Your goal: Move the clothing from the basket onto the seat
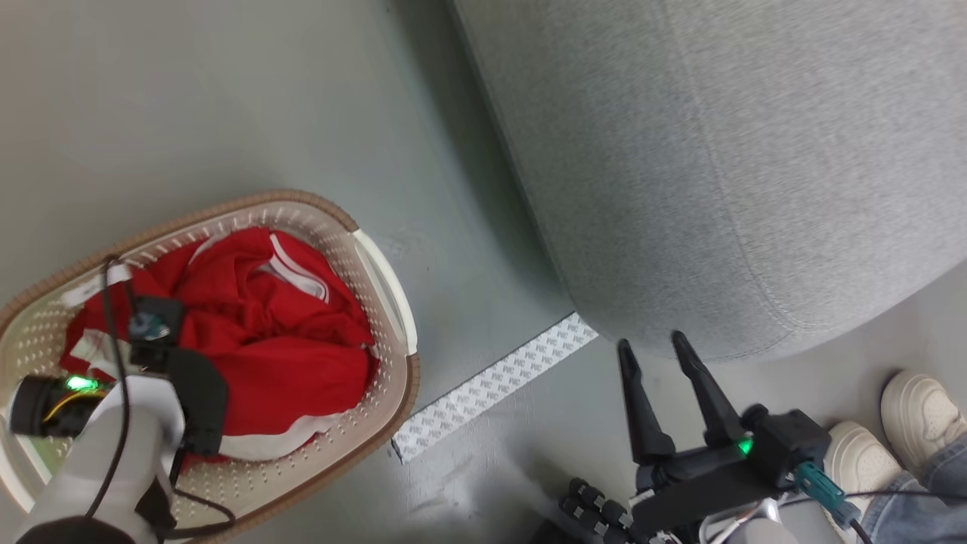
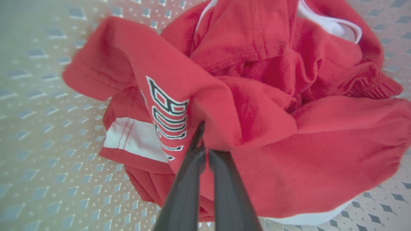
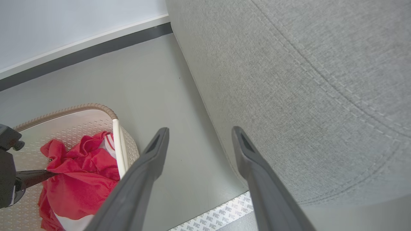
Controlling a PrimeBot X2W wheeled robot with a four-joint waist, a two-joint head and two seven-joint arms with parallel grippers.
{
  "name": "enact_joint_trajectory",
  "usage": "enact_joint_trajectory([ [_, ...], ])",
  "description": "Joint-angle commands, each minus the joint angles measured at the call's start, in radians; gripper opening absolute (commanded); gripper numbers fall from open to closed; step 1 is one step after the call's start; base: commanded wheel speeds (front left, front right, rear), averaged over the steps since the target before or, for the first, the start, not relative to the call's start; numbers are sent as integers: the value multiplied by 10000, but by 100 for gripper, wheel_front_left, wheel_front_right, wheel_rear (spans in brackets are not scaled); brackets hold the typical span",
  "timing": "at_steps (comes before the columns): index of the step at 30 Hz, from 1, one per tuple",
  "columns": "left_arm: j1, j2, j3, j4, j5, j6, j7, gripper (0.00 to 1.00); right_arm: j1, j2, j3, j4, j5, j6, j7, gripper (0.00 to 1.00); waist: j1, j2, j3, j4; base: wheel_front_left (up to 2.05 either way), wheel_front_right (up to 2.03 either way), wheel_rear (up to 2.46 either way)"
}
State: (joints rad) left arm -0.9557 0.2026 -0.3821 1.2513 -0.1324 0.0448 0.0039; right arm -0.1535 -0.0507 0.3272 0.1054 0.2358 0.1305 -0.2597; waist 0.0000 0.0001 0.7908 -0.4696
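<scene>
The left gripper (image 2: pixel 201 134) had its jaws pinched shut on a fold of the red clothing (image 2: pixel 289 144) inside the basket (image 1: pixel 302 217). The seat (image 1: pixel 718 151) lay to its right, just beyond the right gripper (image 1: pixel 651 342), whose jaws stood wide and empty.

Bare floor (image 1: pixel 468 249) between basket (image 1: pixel 412 393) and seat (image 1: pixel 718 151)

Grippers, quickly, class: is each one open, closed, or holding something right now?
Left gripper: closed, fingers pinching a fold of the red clothing in the basket.
Right gripper: open, holding nothing, near the seat.
</scene>
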Motion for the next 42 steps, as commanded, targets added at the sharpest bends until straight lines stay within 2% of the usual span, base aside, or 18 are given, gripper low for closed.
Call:
enact_joint_trajectory([
  [1, 254, -24, 74, 86, -134, -73, -132, 0, -84, 15, 12, 120, -1, 1, -50, 100, 0, -1, -438, -43, 0, 0, 0],
  [11, 702, -944, 437, 141, -949, -489, -801, 0, -337, 6, -135, 1072, -707, 3, -52, 100, 0, -1, -2418, 964, 0, 0, 0],
  [19, 1535, -1528, 313, -337, -1631, -923, -1848, 0, 522, -3, -408, 1715, -1666, 3, 467, 100, 0, -1, -5235, 2204, 0, 0, 0],
  [23, 2073, -1544, -319, -1541, -2689, -1200, -1817, 0, 1204, -5, -669, 1620, -1970, 1, 868, 100, 0, -1, -6509, 2815, 0, 0, 0],
  [28, 2544, -1540, -1502, -3367, -4051, -638, -1548, 0, 2198, -11, -921, 1272, -2496, 1, 1481, 100, 0, -1, -7882, 3425, 0, 0, 0],
  [31, 2432, -1527, -2048, -4282, -4489, -153, -1425, 0, 2540, -84, -955, 861, -2637, 1, 1783, 100, 0, -1, -8273, 3622, 0, 0, 0],
  [35, 2166, -1522, -2507, -5244, -4867, 218, -1425, 0, 2849, -110, -1052, 426, -2629, 1, 2090, 100, 0, -1, -8617, 3811, 0, 0, 0],
  [38, 2024, -1523, -2729, -5847, -4964, 409, -1522, 0, 2959, -138, -964, 192, -2584, 1, 2226, 100, 0, -1, -8860, 3901, 0, 0, 0],
  [42, 1851, -1525, -2993, -6537, -5145, 447, -1742, 0, 3167, -165, -971, -10, -2457, 1, 2253, 100, 0, -1, -9140, 4001, 0, 0, 0],
])
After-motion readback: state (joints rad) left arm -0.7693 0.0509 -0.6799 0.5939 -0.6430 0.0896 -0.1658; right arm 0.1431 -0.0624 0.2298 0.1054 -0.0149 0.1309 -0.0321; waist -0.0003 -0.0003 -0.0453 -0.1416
